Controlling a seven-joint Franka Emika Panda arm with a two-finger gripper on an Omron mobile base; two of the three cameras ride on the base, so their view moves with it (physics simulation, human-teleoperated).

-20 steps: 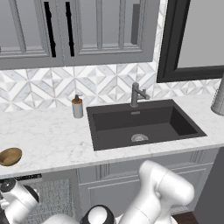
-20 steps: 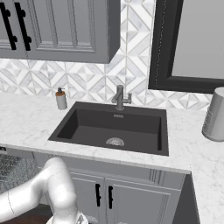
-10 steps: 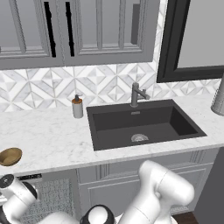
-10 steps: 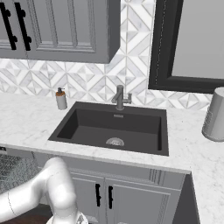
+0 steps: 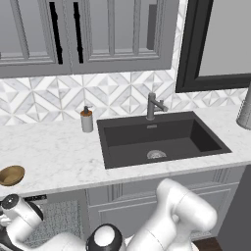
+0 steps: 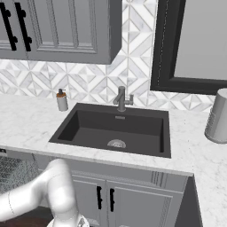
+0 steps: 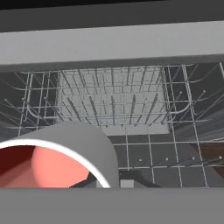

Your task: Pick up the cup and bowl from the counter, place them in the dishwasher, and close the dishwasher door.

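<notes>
Currently, left base view: bowl (image 5: 11, 175) sits on the worktop (image 5: 54, 157) at its left edge. Right base view: dishwasher (image 6: 15, 173) rack visible lower left. Hand view: end effector clamped on the cup (image 7: 57, 157), held over the wire rack (image 7: 113, 105).

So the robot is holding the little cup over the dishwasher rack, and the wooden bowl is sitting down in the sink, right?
Not quite. The bowl is not in the sink; the left base view shows it on the counter, far to the sink's left near the front edge. The rest holds: the hand view shows the cup at the gripper, over the dishwasher rack.
</notes>
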